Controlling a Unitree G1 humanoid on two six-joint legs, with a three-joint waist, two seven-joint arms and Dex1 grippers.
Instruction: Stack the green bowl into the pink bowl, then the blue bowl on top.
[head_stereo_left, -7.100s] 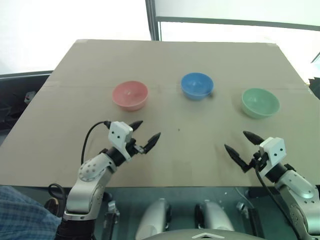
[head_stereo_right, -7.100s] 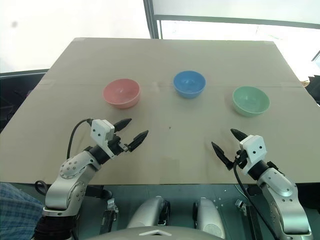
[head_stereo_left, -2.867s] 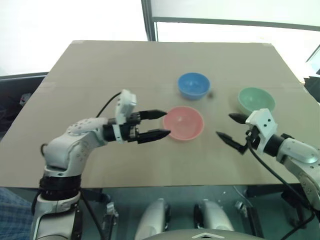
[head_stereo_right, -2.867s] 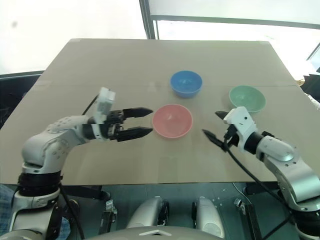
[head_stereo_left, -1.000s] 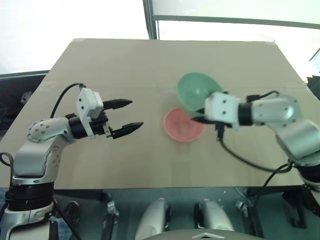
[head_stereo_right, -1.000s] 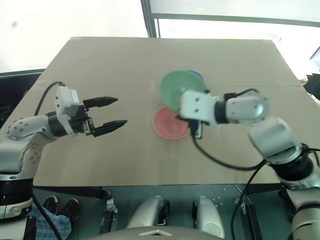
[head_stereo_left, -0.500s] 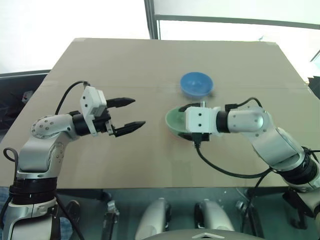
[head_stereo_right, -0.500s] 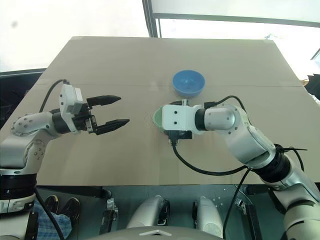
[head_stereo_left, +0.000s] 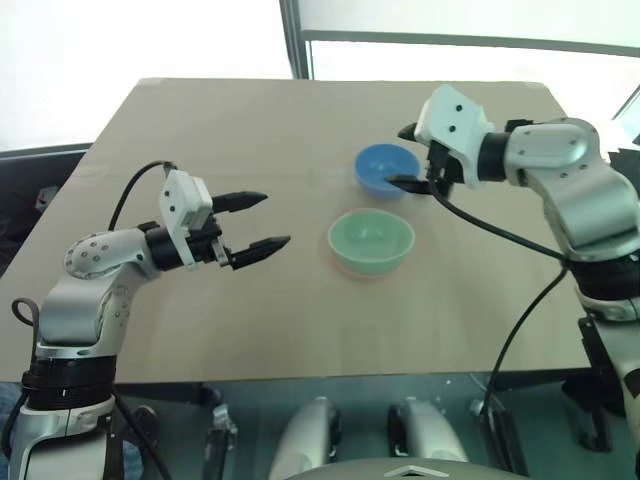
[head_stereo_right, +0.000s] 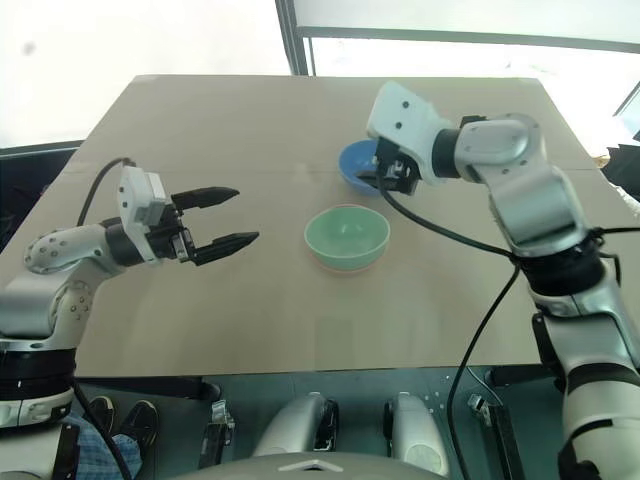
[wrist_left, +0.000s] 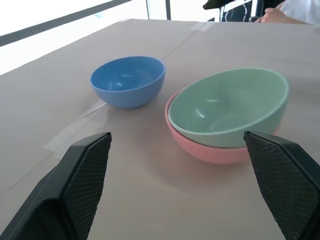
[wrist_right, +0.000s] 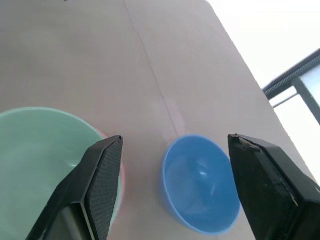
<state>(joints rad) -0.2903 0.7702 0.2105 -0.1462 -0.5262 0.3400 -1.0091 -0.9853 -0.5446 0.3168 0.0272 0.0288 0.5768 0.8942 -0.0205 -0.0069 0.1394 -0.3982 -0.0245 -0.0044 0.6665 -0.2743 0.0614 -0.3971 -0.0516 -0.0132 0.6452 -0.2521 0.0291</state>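
Mint-green plastic bowl (head_stereo_left: 371, 238) nested in salmon-pink plastic bowl (wrist_left: 210, 152). Right gripper (head_stereo_left: 408, 158) spread, empty, above sky-blue plastic bowl (head_stereo_left: 386, 170); next: pinch rim, lift.

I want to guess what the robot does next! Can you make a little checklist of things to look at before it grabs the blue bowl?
1. green bowl sits inside pink bowl: ok.
2. blue bowl is upright on the table with nothing in it: ok.
3. right gripper is open, beside the blue bowl: ok.
4. Right gripper already around the blue bowl's rim: not yet.
5. left gripper is open, holding nothing, away from the bowls: ok.
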